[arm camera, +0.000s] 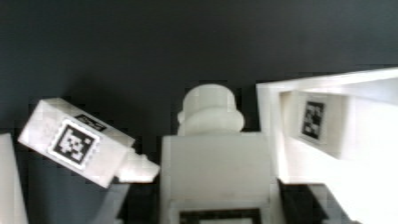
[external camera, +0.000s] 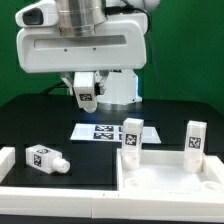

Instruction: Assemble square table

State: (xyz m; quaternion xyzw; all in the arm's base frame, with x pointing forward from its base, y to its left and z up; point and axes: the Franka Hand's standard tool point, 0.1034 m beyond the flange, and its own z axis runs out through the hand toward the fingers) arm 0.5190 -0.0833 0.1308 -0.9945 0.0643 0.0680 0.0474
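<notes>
I am gripping the held leg [external camera: 88, 100] of the square table. My jaws are clenched on its blocky white body, and in the wrist view its rounded peg end is pointing away from me. My gripper [external camera: 84, 90] is hanging high over the black work surface [external camera: 40, 115], on the exterior camera's side of the marker board [external camera: 104, 131] and well apart from the table top [external camera: 170, 178].

As I am judging it, the step in hand is carrying this leg to the table top and fixing it there. The left upright leg [external camera: 132, 135] and the right upright leg [external camera: 195, 138] are standing at the far side of the top. The lying leg [external camera: 45, 158] is resting on its side toward the exterior view's left, apart from the top.

To do it well, I am thinking of three things. I am wanting the peg straight above a free near corner before going down. I am wanting the leg upright, because in the exterior view it is looking a little tilted. And I am wanting a path that is not brushing the raised rim or the two standing legs. I can see the holes from here.

My arm is reaching in from above, with the wrist turning the jaws downward and the leg's tag facing the exterior camera.
</notes>
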